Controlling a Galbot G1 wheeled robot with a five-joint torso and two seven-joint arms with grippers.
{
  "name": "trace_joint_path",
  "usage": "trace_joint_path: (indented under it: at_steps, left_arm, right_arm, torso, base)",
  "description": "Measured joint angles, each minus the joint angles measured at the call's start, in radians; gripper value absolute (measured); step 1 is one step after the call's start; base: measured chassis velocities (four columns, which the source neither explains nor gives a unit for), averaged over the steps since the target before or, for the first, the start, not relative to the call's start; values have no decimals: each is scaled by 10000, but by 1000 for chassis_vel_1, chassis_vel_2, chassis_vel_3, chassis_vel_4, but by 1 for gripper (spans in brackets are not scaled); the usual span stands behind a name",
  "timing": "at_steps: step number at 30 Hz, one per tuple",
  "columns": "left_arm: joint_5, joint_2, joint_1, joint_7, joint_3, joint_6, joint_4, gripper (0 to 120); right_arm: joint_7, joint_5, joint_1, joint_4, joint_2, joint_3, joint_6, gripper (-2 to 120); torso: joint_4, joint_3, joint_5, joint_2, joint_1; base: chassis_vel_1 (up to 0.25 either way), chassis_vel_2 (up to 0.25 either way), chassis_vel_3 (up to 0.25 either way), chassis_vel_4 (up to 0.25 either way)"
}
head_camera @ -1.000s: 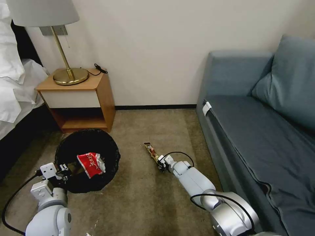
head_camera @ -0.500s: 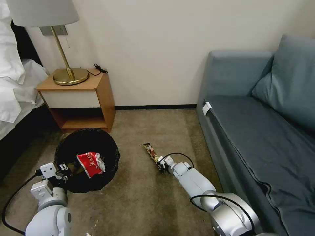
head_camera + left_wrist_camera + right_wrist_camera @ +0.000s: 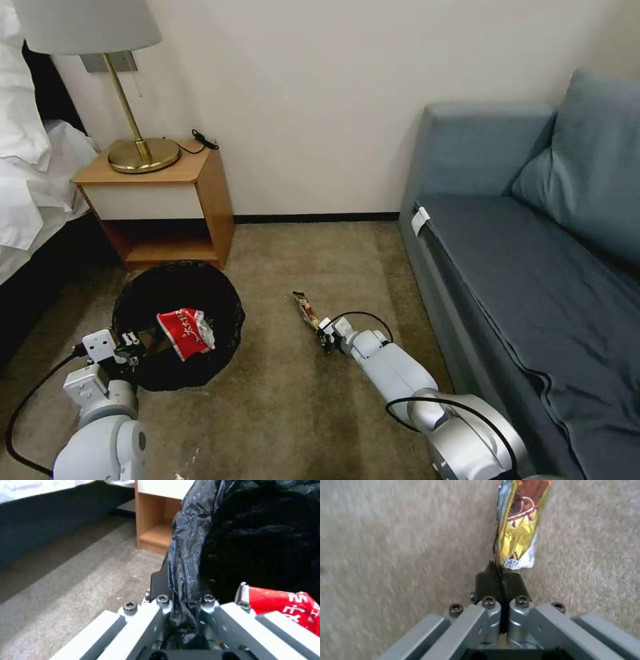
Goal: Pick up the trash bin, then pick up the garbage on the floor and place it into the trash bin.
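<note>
Head view: left claw [image 3: 131, 349] pinches the bin's [image 3: 175, 288] near rim; right claw [image 3: 325, 335] grips the wrapper's [image 3: 306, 310] near end, with open carpet [image 3: 287, 400] between them.

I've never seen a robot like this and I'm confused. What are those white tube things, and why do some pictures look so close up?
The white tubes are the robot's two arms. One picture comes from a camera on its head, looking down at a bedroom floor. The other two come from little cameras on its wrists, so they look very close.

The left hand pinches the rim of the trash bin, which has a black bag inside. A red snack packet already lies in it.

The right hand is shut on the end of a gold bar wrapper down by the brown carpet.

Around them stand a wooden nightstand with a lamp, a bed and a blue sofa.
</note>
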Motion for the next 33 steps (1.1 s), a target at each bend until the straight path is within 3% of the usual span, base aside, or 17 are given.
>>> trace_joint_path:
  at_steps: [9,20,26,31,33]
  left_arm:
    - [-225,0,-275,-18,-59,-76,668,1]
    - [-294,39,-740,-8,45,-75,1277,1]
    - [-299,108,-993,4,121,-75,1580,1]
    - [-309,211,-1281,5,183,-25,1767,1]
    - [-313,227,-1319,5,197,-16,1790,1]
  right_arm:
    - [376,893,-370,1089,-1,974,1098,0]
    - [837,1121,-675,2266,-50,1572,2270,0]
    - [1258,1213,-1180,4440,-483,1107,2373,0]
    - [1579,1618,-1759,7194,-1103,76,1862,0]
    - [1652,1720,-1841,7672,-1222,-145,1751,0]
  torso:
    - [0,-1,0,0,0]
    - [1,0,1,0,0]
    - [-1,0,0,0,0]
    - [-1,0,1,0,0]
    - [0,0,1,0,0]
  base:
    - [0,0,0,0]
    - [0,0,0,0]
    - [0,0,0,0]
    - [0,0,0,0]
    - [0,0,0,0]
